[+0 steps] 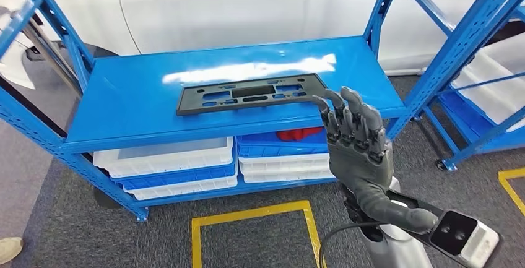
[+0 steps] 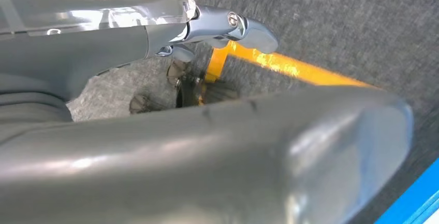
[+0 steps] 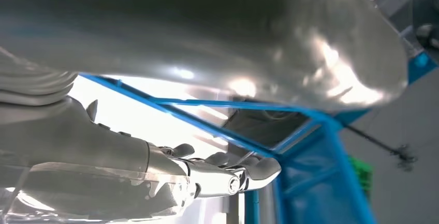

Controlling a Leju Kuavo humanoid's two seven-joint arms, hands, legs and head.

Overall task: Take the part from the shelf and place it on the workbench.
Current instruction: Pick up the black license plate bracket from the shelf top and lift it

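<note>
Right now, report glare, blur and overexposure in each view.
Head view: sharp, with a white glare streak across the shelf top behind the black part. Left wrist view: the robot hand looms blurred and close. Right wrist view: blown-out white backlight behind the blue frame.

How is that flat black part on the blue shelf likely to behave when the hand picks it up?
The black part is a thin, long panel with many cut-outs, so it is probably light and may flex a little if lifted by one end. It lies flat on the glossy shelf, so it could slide when pushed. The right hand is raised near its end, holding nothing.
</note>
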